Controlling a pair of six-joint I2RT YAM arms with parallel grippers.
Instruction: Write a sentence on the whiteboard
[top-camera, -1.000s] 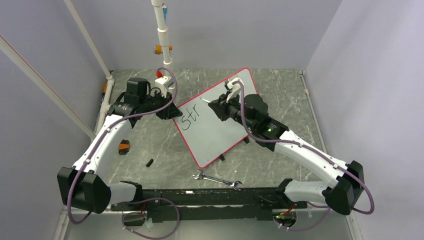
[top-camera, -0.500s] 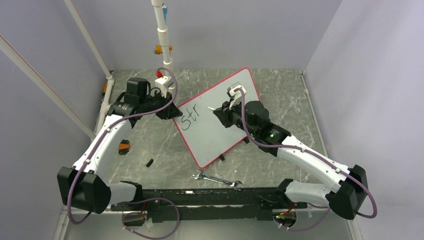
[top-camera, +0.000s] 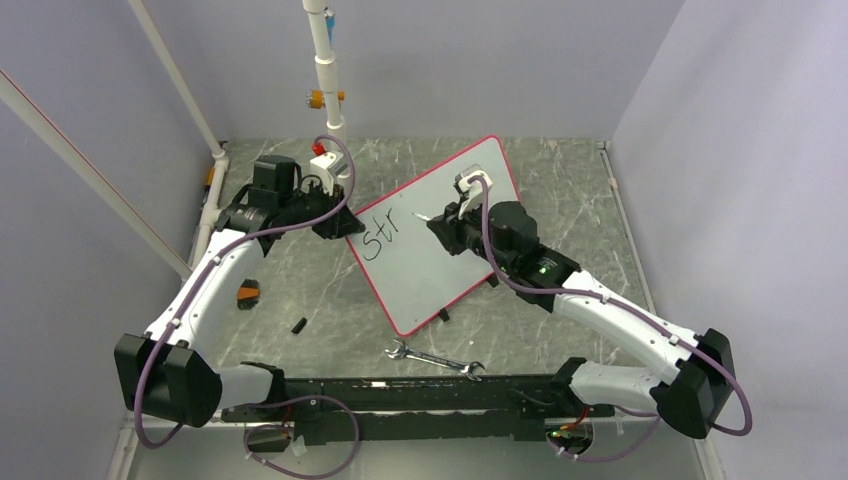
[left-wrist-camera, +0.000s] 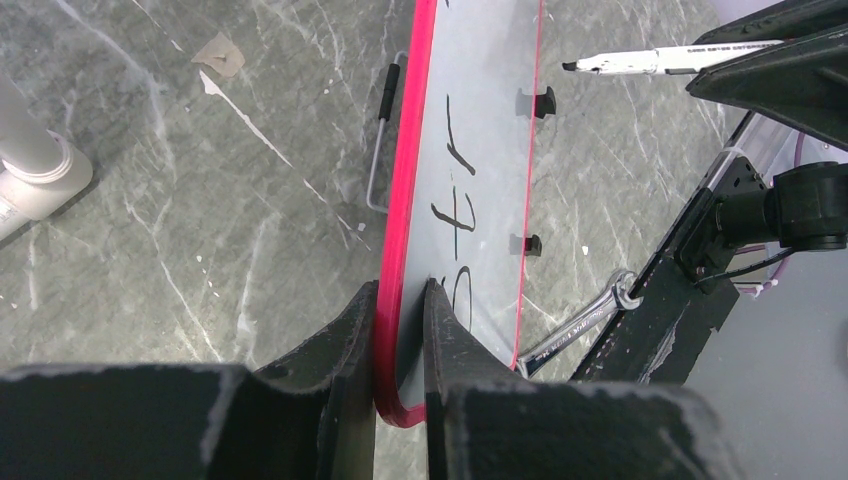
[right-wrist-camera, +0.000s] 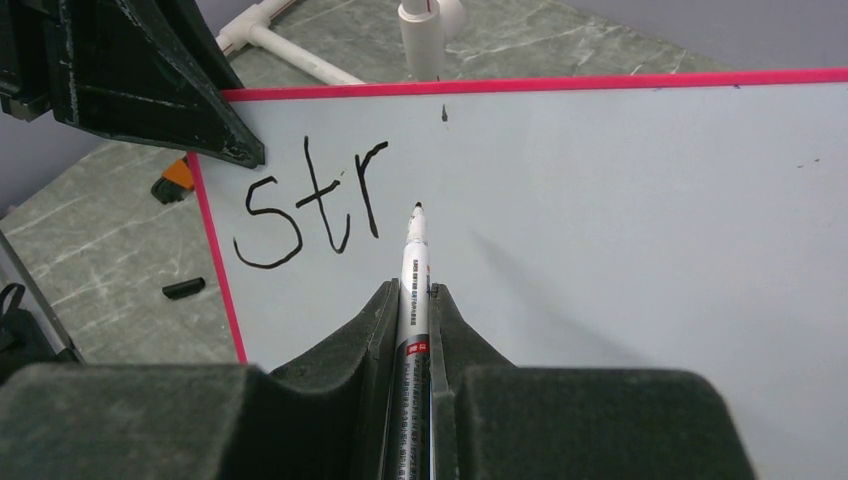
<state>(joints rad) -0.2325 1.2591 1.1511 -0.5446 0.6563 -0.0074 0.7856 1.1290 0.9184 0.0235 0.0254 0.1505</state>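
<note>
Across the middle of the grey marbled counter (top-camera: 580, 190), the large white rectangular whiteboard (top-camera: 430, 265) with its thin red-pink rim lies at a skew. At its left corner the left end effector (left-wrist-camera: 400, 292) is clenched on the rim, steadying the board. The right end effector (right-wrist-camera: 413, 292) grasps a slim white marker pen (right-wrist-camera: 413, 262) with a black tip. That tip is poised just right of the last letter and, judging by the left wrist view, looks a little clear of the surface. Near the board's upper left, the black handwritten sentence (right-wrist-camera: 312, 205) reads only "Str". I judge the writing barely begun: three letters are down, while the rest of that word and every later word are left, with most of the board blank.
</note>
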